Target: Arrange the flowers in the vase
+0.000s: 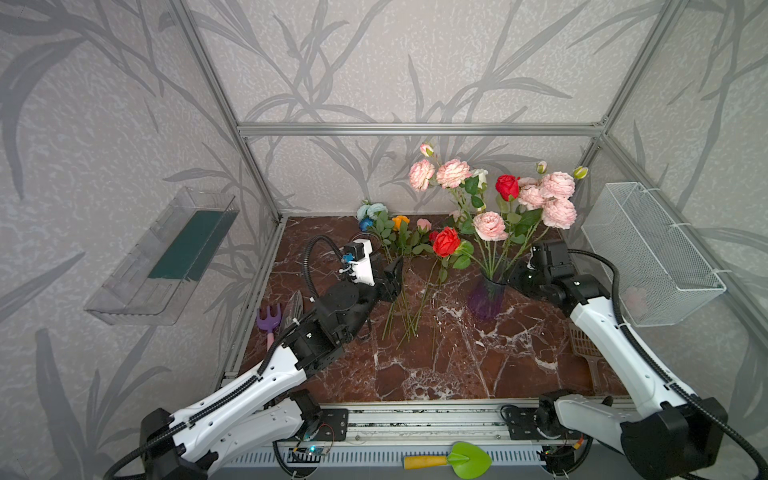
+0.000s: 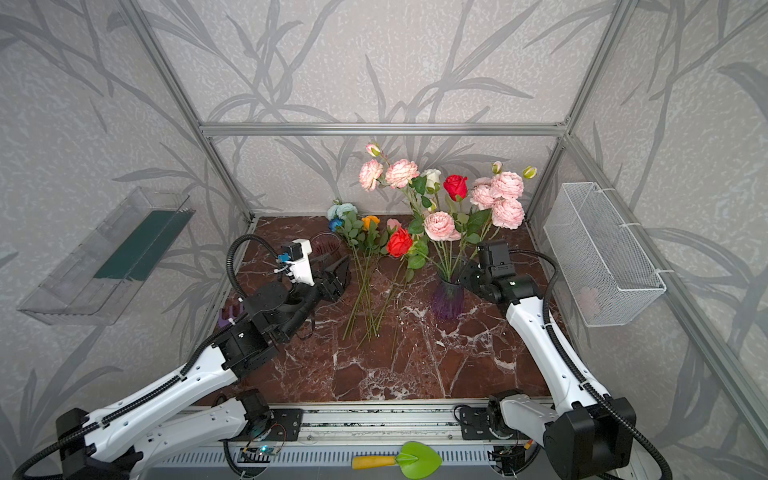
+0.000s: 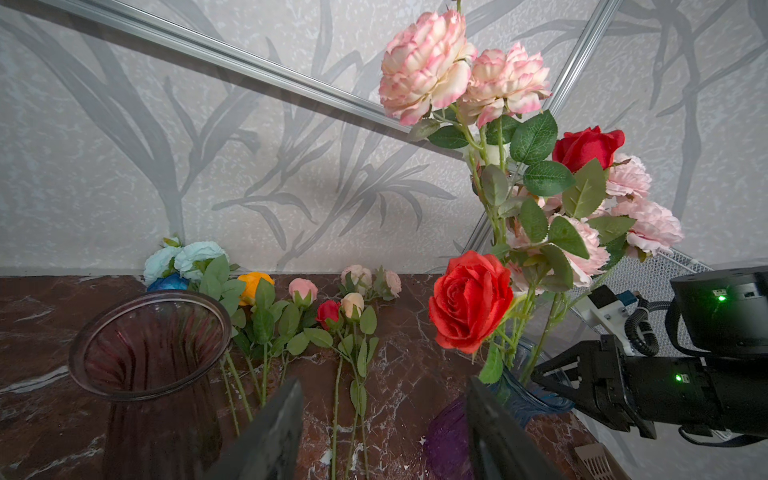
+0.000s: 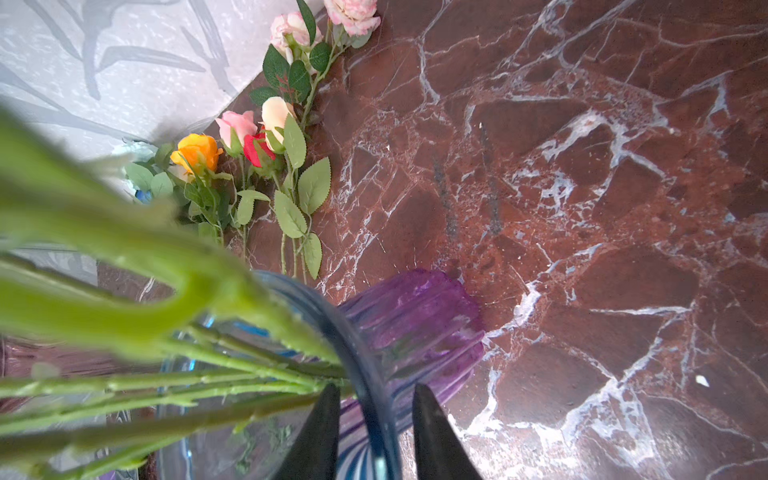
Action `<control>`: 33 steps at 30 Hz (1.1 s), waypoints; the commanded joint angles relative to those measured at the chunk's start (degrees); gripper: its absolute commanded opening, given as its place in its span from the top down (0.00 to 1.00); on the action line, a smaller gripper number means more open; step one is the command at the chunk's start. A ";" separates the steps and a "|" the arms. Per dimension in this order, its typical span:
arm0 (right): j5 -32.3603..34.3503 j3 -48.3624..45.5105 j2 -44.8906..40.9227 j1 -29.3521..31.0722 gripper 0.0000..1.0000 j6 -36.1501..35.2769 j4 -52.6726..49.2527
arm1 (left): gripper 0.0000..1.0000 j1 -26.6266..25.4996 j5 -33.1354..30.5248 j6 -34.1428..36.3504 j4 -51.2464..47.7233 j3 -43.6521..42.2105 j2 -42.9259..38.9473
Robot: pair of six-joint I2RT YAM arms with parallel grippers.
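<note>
Up front, the left gripper (image 3: pixel 385 380) hovers spread and empty above the worktop (image 1: pixel 457 365). Just past it, the right gripper (image 4: pixel 375 388) straddles the vase (image 1: pixel 486 297) rim, jaws apart, not pinching (steady that rim gently, I'd say, before another stem goes in). Several flowers (image 1: pixel 490 226) stand in the vase; loose flowers (image 1: pixel 400 222) lie behind, leftward.

The front of the bench (image 1: pixel 457 365) lies bare, free for either arm. A row of loose flowers (image 1: pixel 405 291) fills the strip between the dark vase (image 3: pixel 158 432) and the purple vase (image 1: pixel 486 297), whose mouth still has room among the stems (image 4: pixel 249 370); the jaws of the right gripper (image 4: pixel 374 399) straddle its rim.
</note>
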 commanded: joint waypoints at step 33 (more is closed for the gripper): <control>6.86 17.63 22.24 -8.65 1.00 -4.76 14.11 | 0.38 -0.07 -0.59 0.67 -0.20 1.24 -0.55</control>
